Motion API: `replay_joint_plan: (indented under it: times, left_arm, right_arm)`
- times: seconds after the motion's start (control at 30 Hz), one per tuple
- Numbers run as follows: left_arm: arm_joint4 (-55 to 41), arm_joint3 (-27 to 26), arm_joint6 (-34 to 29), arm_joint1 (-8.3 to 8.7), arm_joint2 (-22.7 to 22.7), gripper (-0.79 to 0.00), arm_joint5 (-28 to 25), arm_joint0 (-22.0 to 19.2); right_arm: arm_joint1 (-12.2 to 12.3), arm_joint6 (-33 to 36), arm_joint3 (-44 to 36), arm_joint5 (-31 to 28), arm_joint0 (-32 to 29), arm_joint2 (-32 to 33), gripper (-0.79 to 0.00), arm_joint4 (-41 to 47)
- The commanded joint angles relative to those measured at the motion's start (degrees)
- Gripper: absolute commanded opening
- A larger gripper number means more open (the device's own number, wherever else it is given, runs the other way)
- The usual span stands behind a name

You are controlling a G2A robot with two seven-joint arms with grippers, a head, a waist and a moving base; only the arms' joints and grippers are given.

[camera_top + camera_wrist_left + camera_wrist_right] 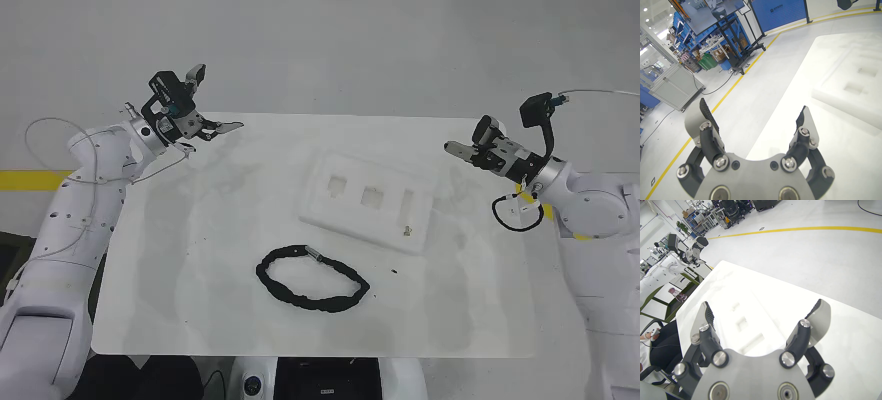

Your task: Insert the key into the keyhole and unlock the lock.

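The black fabric-sleeved cable lock [312, 278] lies in a closed loop on the near middle of the white table [180, 300]. Its short metal barrel [311, 255] sits on the far side of the loop, facing the white foam tray [330, 215] just beyond it. I take the small dark speck at the tray's right-hand end, by the last of the three rectangular recesses, to be the key [407, 231], though it is too small for me to make out its shape or which way its blade points. Nothing is picked up yet, so the step in hand, as I judge it, is fetching the key. I would bring my right gripper [762, 305] in from above, since it is the nearer one. I would pinch the key by its head only, so the blade sticks out free and straight, and press lightly because the foam will give under it. My left gripper [753, 109] should then pin the lock just beside the barrel so the keyhole cannot roll away when the key pushes in. The soft sleeve will likely let the loop slide, so a firm hold near the metal matters. Both my grippers are spread wide, holding and touching nothing. The left hangs over the table's far left corner and the right over its far right edge, each well apart from lock and key.
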Motion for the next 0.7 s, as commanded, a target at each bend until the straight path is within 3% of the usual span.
replay_joint_plan:
  times: [0.0, 0.67]
  left_arm:
    - [0.00, 0.00, 0.00, 0.00, 0.00, 0.000, 0.00, 0.00]
    - [0.00, 0.00, 0.00, 0.00, 0.00, 0.000, 0.00, 0.00]
  right_arm:
    - [0.00, 0.00, 0.00, 0.00, 0.00, 0.00, 0.000, 0.00]
    - [-0.02, -0.17, -0.85, 1.17, -0.56, -0.53, 0.000, -0.66]
